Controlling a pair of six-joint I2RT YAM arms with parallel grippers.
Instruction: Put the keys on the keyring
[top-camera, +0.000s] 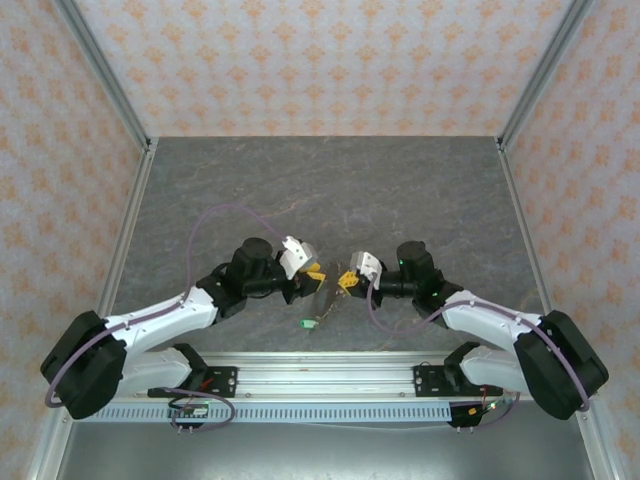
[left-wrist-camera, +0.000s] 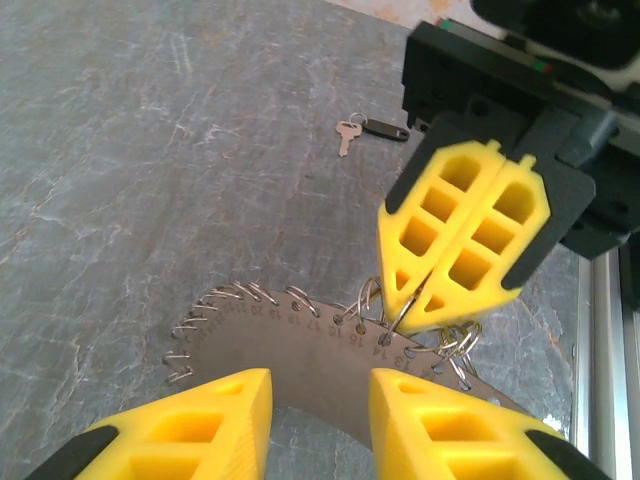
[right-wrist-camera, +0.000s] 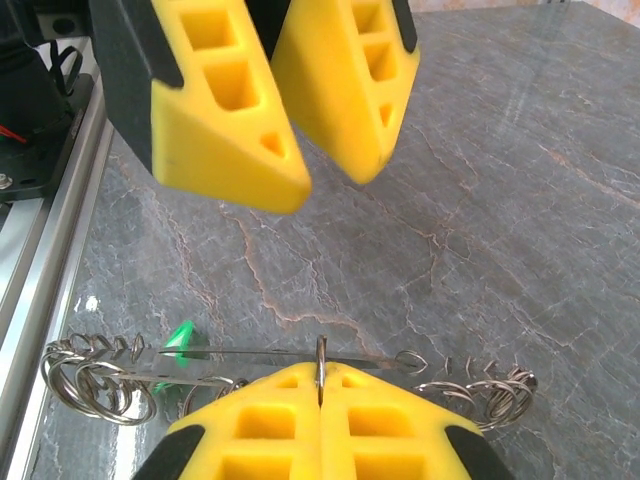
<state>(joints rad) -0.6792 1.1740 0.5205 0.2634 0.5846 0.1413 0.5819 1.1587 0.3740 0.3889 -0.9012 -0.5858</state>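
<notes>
My left claw (top-camera: 316, 272) is just left of centre over the grey table (top-camera: 250, 180), and its jaws stand apart. Its own wrist camera shows me the two yellow fingers (left-wrist-camera: 200, 425) with a clear gap between them, low over the near side of the keyring (left-wrist-camera: 280, 345). From the opposite wrist camera those same fingers hang above the ring's edge, and I see no contact there.

A little nearer the arm bases hangs the green key (top-camera: 305, 324), up off the table close to the keyring's near end.

The keyring sits between the two claws. It is a thin, curved, flat grey strip with numbers along it and small wire loops (right-wrist-camera: 95, 378) strung along its outer edge. It is lifted off the table.

My right claw (top-camera: 347, 282) is just right of centre, facing the left one. Its jaws are pressed together, pinching one of the wire loops on the strip's edge at its fingertips.

Farther out on the table, well apart from all this, a small silver key (left-wrist-camera: 346, 137) lies flat with a dark tag (left-wrist-camera: 386, 130) touching its head
</notes>
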